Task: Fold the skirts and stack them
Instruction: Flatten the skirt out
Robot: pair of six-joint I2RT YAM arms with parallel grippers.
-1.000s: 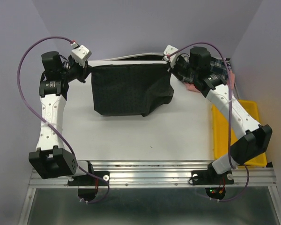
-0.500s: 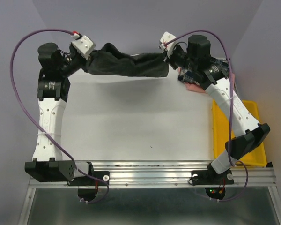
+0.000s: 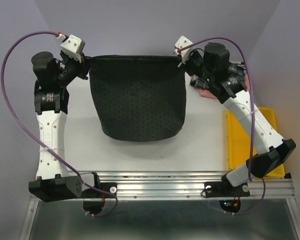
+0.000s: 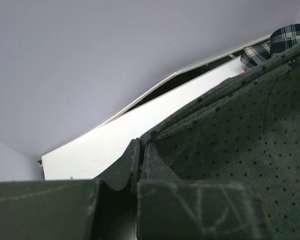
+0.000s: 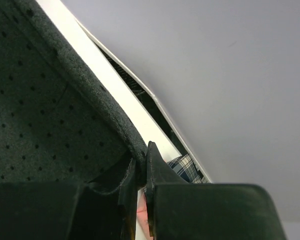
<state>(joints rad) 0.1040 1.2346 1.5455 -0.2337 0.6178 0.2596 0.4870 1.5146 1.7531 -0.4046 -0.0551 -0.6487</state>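
Observation:
The charcoal-black dotted skirt (image 3: 136,100) hangs spread between both grippers above the white table (image 3: 140,150), its top edge stretched taut at the far side. My left gripper (image 3: 86,64) is shut on its left top corner, seen up close in the left wrist view (image 4: 140,145). My right gripper (image 3: 181,61) is shut on its right top corner, seen in the right wrist view (image 5: 140,162). The plaid skirt (image 3: 235,70) and the pink skirt (image 3: 206,94) lie at the far right, mostly hidden behind the right arm. The plaid skirt also shows in the left wrist view (image 4: 285,40).
A yellow plastic tray (image 3: 235,145) stands along the table's right edge, under the right arm. Purple cables loop above both arms. The enclosure's back wall (image 3: 150,25) is close behind the grippers. A metal rail (image 3: 160,187) runs along the near edge.
A second ago the skirt hung mostly spread, its lower right part folded. Then it was drawn up into a crumpled band. Now both grippers have risen and the skirt hangs open, its top edge taut.

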